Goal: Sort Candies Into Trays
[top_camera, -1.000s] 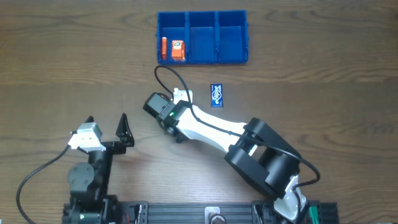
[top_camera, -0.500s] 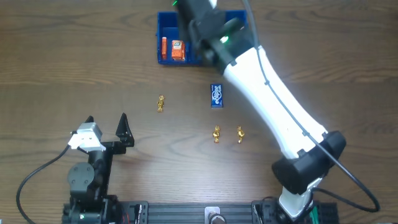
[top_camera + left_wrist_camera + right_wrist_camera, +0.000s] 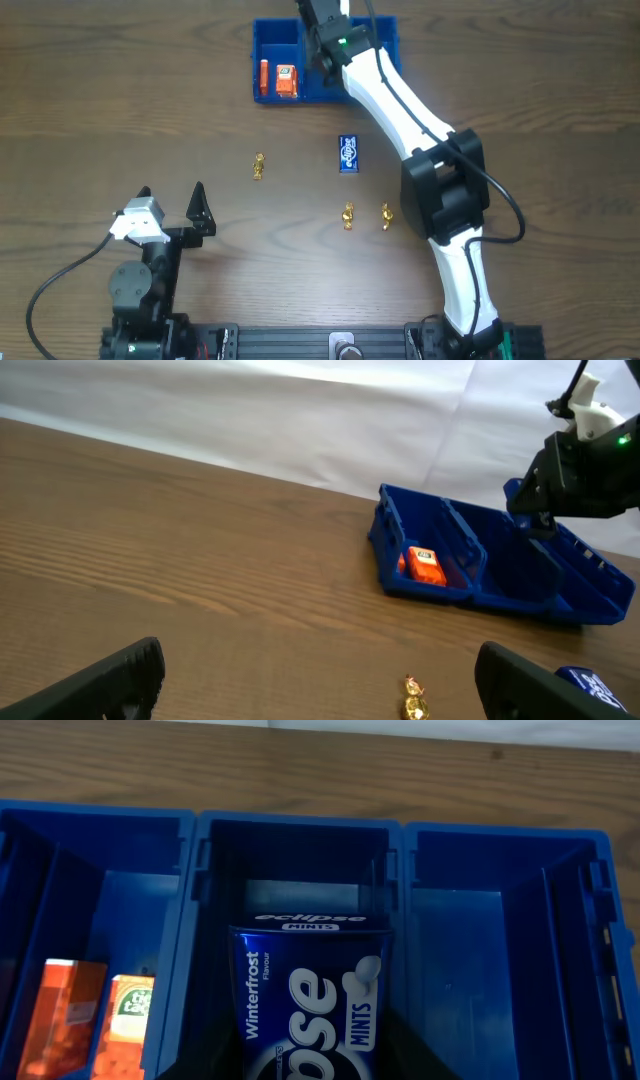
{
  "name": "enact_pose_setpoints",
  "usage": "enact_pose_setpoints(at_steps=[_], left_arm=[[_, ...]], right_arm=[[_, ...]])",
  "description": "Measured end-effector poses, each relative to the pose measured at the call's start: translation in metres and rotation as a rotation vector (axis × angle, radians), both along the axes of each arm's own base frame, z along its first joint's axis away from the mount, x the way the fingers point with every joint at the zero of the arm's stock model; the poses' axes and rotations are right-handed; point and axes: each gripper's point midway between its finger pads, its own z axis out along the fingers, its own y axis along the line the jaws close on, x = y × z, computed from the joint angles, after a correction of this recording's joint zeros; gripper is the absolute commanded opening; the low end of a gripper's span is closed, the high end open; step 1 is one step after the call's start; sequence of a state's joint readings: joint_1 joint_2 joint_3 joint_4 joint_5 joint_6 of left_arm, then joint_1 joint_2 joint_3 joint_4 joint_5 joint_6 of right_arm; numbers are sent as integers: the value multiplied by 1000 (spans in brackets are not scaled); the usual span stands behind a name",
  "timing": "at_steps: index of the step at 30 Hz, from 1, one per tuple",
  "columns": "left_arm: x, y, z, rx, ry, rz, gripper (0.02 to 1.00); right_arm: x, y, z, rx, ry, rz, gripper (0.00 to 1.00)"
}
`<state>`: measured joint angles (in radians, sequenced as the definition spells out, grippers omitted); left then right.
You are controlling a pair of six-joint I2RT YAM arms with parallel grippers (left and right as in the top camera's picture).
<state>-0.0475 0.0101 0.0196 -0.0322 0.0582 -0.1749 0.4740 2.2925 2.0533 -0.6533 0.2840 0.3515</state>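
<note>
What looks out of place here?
Nothing damaged. Three gold candies and a blue packet lie loose outside the blue tray; the right gripper holds a mint tin over its middle compartment.

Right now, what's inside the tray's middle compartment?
The blue mint tin in the right gripper hangs over the middle compartment. Its far floor looks bare; the rest is hidden behind the tin.
</note>
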Motion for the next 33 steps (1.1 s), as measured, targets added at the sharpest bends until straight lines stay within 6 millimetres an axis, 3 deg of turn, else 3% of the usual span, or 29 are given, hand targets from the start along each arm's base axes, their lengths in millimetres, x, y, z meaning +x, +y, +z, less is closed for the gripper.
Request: enact_pose_setpoints(at_steps=[5, 12, 15, 18, 19, 21, 22, 25, 27, 32, 33], left_arm=[[0, 0, 0, 0, 0, 0, 998], [0, 0, 0, 0, 0, 0, 998], [0, 0, 0, 0, 0, 0, 998], [0, 0, 0, 0, 0, 0, 998], [0, 0, 0, 0, 0, 0, 996], [0, 0, 0, 0, 0, 0, 998], [0, 0, 0, 0, 2, 0, 996], [0, 0, 0, 0, 0, 0, 998], [0, 0, 0, 0, 0, 0, 998], [0, 0, 0, 0, 0, 0, 998], [0, 0, 0, 0, 0, 0, 996]], right_arm=[[-2, 4, -2, 27, 17, 9, 544], [-14, 0, -11, 16, 78, 2, 680], [-33, -6, -17, -20, 153, 0, 735], [-70, -7, 9, -34, 169, 30, 748], [-91, -9, 21, -30, 171, 37, 761], [-123, -12, 24, 0, 186, 43, 792], [-136, -16, 12, 2, 219, 41, 794], [-166, -27, -64, -7, 349, 33, 796], [-186, -35, -98, -22, 420, 32, 798], [-183, -33, -104, 3, 418, 35, 794], [-184, -33, -115, -1, 437, 30, 755]])
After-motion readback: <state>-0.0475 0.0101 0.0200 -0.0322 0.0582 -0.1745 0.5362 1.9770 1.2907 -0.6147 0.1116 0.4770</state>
